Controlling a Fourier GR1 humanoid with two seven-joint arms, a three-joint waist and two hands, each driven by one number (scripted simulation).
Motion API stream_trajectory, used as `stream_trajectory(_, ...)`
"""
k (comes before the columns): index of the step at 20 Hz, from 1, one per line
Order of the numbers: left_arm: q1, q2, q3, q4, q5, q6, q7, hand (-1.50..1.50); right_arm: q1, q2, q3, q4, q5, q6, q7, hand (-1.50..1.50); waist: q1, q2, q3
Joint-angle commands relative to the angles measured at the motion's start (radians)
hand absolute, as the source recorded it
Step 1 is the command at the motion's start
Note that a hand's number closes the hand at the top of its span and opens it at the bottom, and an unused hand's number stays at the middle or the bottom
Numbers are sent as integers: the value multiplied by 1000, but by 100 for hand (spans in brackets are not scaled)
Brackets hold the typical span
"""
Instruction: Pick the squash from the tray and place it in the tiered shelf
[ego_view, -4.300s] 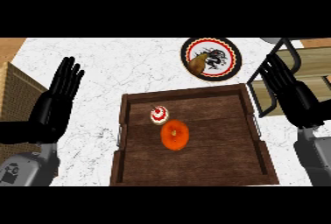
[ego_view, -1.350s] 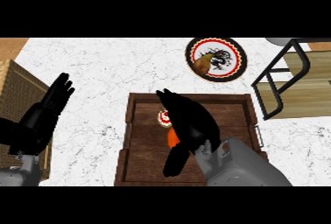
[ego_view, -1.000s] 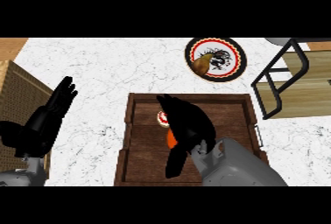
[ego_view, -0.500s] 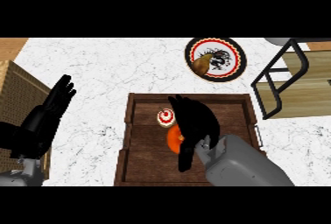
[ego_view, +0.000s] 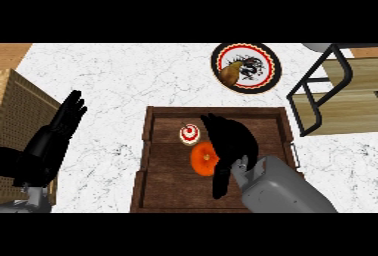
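Squash (ego_view: 202, 159) mid-tray (ego_view: 143, 165) | right hand (ego_view: 230, 142) spread wide over its 3 o'clock side, not yet clasping | I'd curl round it before lifting toward shelf (ego_view: 319, 97) at 2 o'clock | left hand (ego_view: 55, 142) open, resting at 9

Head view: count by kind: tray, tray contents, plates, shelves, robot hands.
Tray: 1
Squash: 1
Small red-and-white item: 1
Plate: 1
Tiered shelf: 1
Left robot hand, right robot hand: 2
Total: 7

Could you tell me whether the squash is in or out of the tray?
In: the squash lies inside the tray, with the right hand partly over it.
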Motion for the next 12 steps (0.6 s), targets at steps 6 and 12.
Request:
stream_trajectory(6,-2,-20,11,18,-20,-18,3,0,38,64,-11,52,26,93,108,-150,2,1,0)
stream_trajectory(12,35,-38,19,-29,-32,-38,-7,0,91,92,-41,149,97,67,-23,-150,5,1,0)
